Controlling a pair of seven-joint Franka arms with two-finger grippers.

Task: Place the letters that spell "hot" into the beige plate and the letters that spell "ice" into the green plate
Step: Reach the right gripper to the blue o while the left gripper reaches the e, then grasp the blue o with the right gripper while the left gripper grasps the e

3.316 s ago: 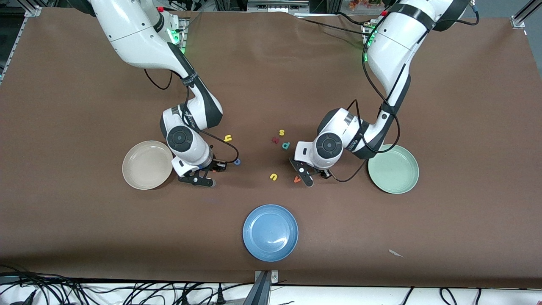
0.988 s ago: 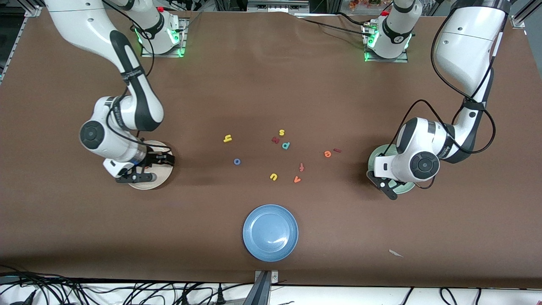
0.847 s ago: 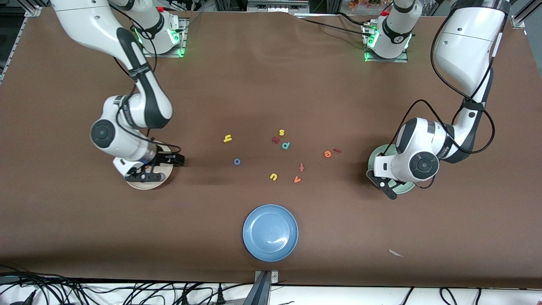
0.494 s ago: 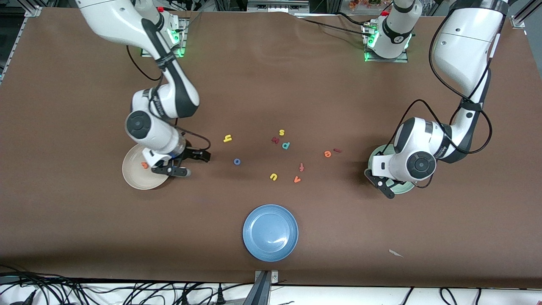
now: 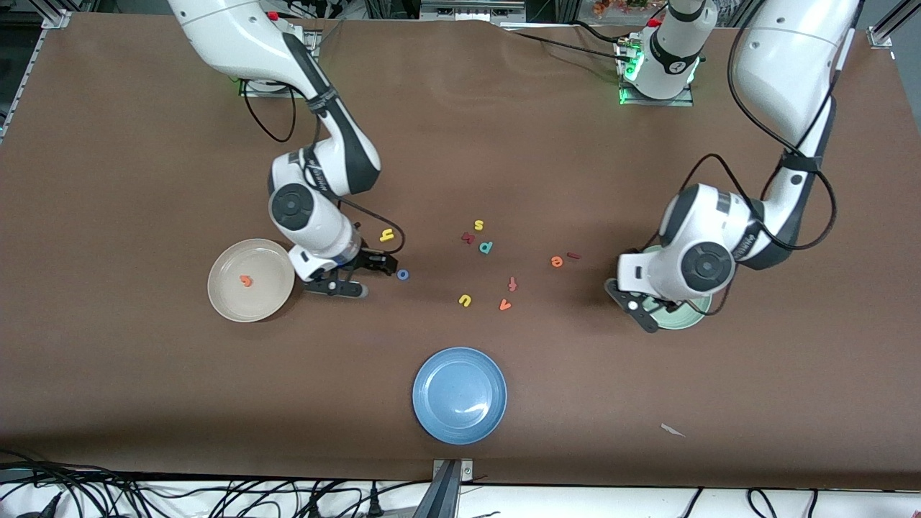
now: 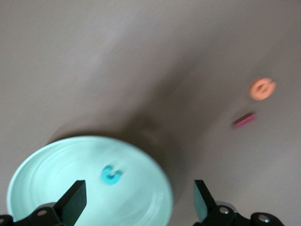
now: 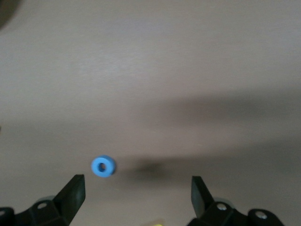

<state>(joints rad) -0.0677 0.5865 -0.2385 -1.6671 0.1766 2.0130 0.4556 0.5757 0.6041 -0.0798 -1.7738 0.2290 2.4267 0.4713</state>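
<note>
The beige plate (image 5: 229, 302) holds the orange t (image 5: 246, 280). My right gripper (image 5: 368, 277) (image 7: 136, 197) hangs open just above the table between that plate and the blue o (image 5: 403, 274) (image 7: 103, 166). The yellow h (image 5: 387, 234) lies a little farther from the camera. The teal c (image 6: 111, 174) lies in the green plate (image 5: 680, 319) (image 6: 56, 179), which my left arm mostly hides in the front view. My left gripper (image 5: 651, 316) (image 6: 138, 200) is open over that plate's edge, empty. The orange e (image 5: 556, 261) (image 6: 262, 89) and dark red i (image 5: 573, 255) (image 6: 244, 120) lie beside the green plate.
A blue plate (image 5: 460, 395) sits near the front edge. Loose letters lie mid-table: yellow s (image 5: 478, 225), dark red curved letter (image 5: 468, 237), teal p (image 5: 486, 247), orange-red f (image 5: 512, 283) and v (image 5: 505, 305), yellow u (image 5: 465, 300). A white scrap (image 5: 673, 430) lies toward the left arm's end.
My right gripper left the beige plate, with the orange t now lying in it, and moved toward the blue o. My left gripper opened over the green plate and shifted slightly toward the middle.
</note>
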